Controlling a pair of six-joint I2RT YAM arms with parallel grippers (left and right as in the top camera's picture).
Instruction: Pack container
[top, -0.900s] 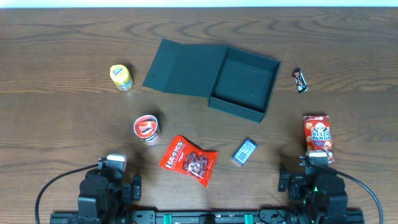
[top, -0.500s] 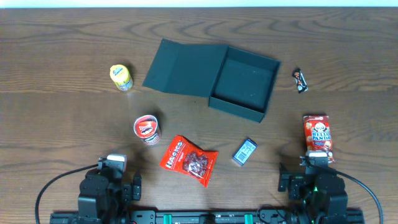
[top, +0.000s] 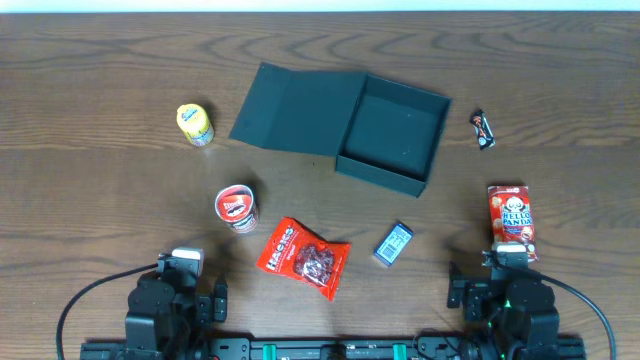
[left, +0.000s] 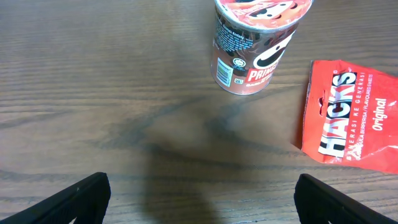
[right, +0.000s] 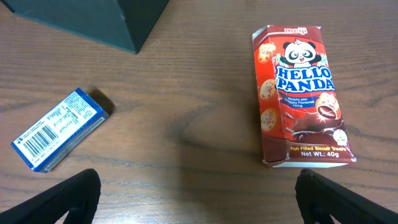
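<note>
A dark teal-black container (top: 396, 126), a red-and-white can (top: 236, 208), a red bag (top: 304, 257) and a blue packet (top: 393, 244) are seen on a brown wood-grained table (top: 100, 200).

Left hand (left: 204, 202) fingers spread wide, empty, right hand (right: 199, 200) likewise, both held low

Nothing on the desk (top: 90, 210) shifts between the earlier overhead views and this one. The left gripper (left: 200, 198) and the right gripper (right: 199, 196) sit at the near edge exactly where they were. The container (top: 392, 132) toward the far edge lies in the same spot, its lid flap at the same angle. No position, tilt or contact differs.
</note>
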